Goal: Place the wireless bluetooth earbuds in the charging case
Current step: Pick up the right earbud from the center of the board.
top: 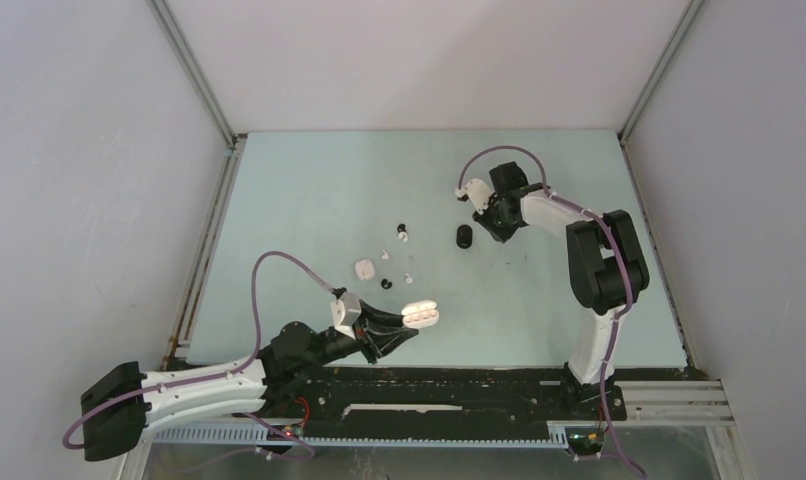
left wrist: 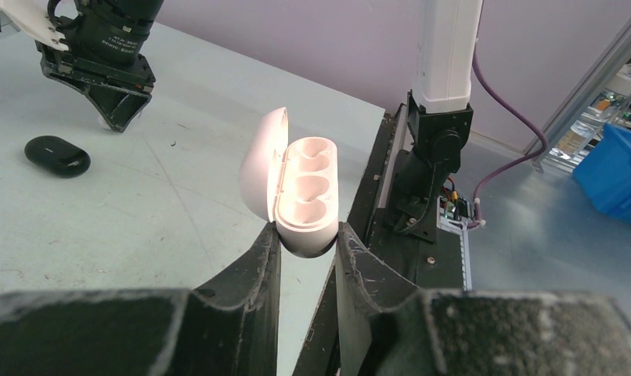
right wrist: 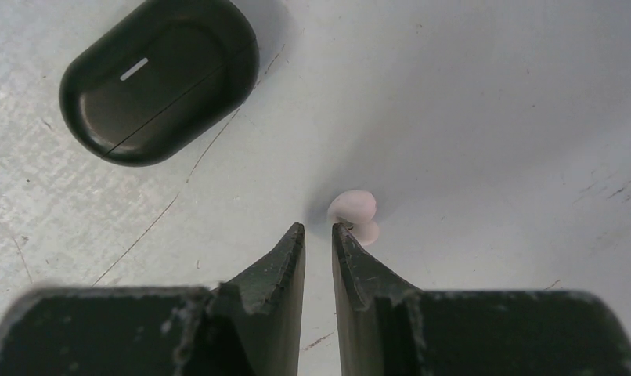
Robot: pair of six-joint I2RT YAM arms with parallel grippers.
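- Left jaws are clamped on the lower end of the open white charging case (left wrist: 304, 196). It is held up off the table (top: 309, 190), near my bases. The lid is hinged back and the wells look empty.
- Right jaws are nearly together with a thin gap and nothing in it. The tips are down at the table on the far side.
- The white earbud (right wrist: 353, 215) lies on the table just past one fingertip. It sits to the side of the gap, not inside it.
- Risk: closing now grabs air, or clips the bud's edge and flicks it away. The cause is the sideways offset plus a gap too narrow for the bud. I'd open wider and recentre first.
- Risk: the bud is small, round and smooth, so an off-centre pinch could squirt it out.
- Risk at insertion: the case is gripped only at one end, so pressing a bud in could pivot or slip it. The raised lid stands right beside the wells and could foul the right fingers.
- The black case (right wrist: 160, 78) is closed. It is near the bud but not touching, and only in the way if I swing toward it.
- Mid-table, between the arms, lie a closed white case (top: 364, 268), a black bud (top: 387, 283) and another small bud (top: 402, 232). They sit under the carry path, so I'd travel high.
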